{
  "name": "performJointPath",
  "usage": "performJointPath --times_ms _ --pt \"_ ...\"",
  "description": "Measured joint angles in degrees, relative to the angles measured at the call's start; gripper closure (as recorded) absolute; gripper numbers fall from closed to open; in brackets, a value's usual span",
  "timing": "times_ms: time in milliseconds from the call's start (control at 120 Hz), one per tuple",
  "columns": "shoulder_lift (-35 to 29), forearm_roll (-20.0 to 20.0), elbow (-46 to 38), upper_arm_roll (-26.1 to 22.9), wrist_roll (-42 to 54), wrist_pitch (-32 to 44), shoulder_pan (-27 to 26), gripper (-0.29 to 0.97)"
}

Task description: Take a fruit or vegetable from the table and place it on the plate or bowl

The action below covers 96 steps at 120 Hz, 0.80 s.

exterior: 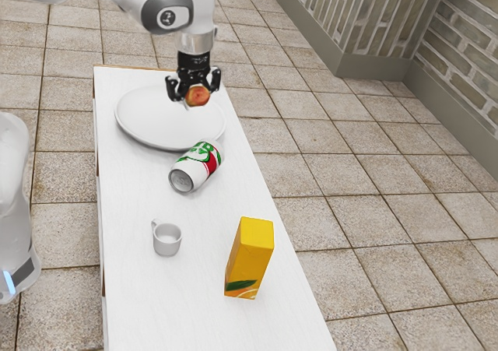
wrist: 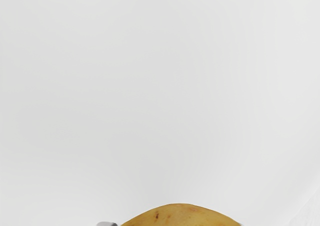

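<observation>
jaws clamped on the red-yellow fruit (exterior: pixel 199 96), held over the white plate (exterior: pixel 148 125) at the table's (exterior: pixel 132 211) far end. nearer: can (exterior: pixel 195 166) on its side, mug (exterior: pixel 166 238), upright juice carton (exterior: pixel 249 259).

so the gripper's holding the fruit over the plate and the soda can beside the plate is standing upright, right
Not quite. The soda can is not upright: it lies on its side, as the exterior view shows. The rest holds: the gripper holds the fruit over the plate, and the can is beside the plate.
</observation>
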Motion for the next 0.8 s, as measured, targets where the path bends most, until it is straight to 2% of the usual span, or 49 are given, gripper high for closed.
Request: performJointPath --times_ms 483,625,800 --pt "0.8 0.5 2.2 3.9 2.4 -3.2 0.5 0.51" --pt "0.8 0.5 2.3 4.0 3.3 -3.1 0.5 0.21" --pt "0.8 0.6 2.5 4.0 4.1 -2.9 0.5 0.06"
